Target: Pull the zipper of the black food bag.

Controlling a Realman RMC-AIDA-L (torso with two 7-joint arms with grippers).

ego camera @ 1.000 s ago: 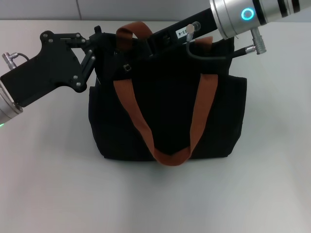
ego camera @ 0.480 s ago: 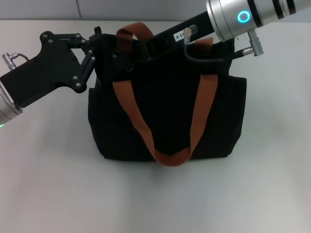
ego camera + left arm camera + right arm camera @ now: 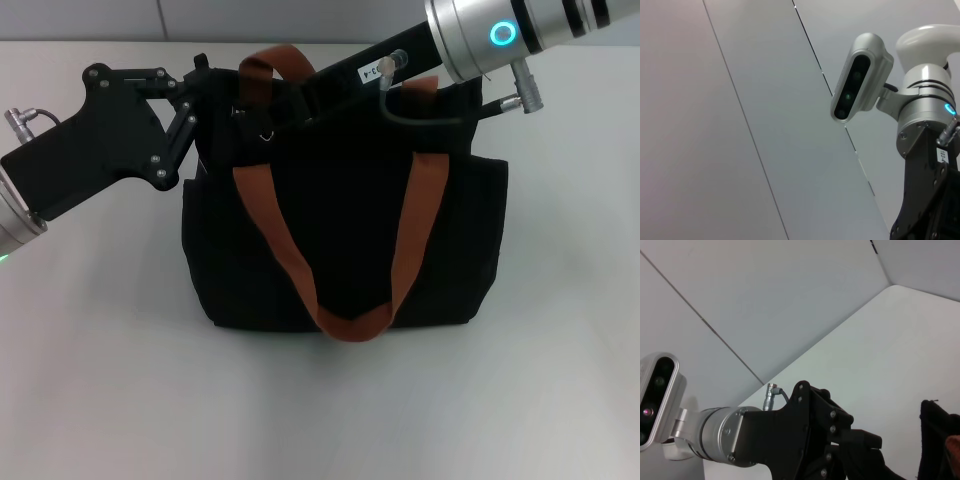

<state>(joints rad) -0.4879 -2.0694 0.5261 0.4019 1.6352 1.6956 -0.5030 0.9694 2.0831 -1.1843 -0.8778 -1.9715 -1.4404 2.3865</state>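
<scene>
The black food bag (image 3: 345,230) stands in the middle of the white table, and its rust-orange handles (image 3: 345,322) hang down its front. My left gripper (image 3: 203,95) is clamped on the bag's upper left corner. My right arm reaches in from the upper right, so my right gripper (image 3: 262,120) lies across the bag's top near that same corner, black against black. The small silver zipper (image 3: 265,135) shows just below its tip. In the right wrist view the left gripper (image 3: 860,455) and a piece of the bag (image 3: 940,440) appear.
Bare white table (image 3: 320,420) surrounds the bag in front and at both sides. A black cable (image 3: 430,112) loops from the right arm over the bag's top. The left wrist view shows only the wall, the right wrist camera (image 3: 857,77) and the right arm (image 3: 925,115).
My right gripper has closed at the bag's top. The left gripper and the bag have stayed where they were.
</scene>
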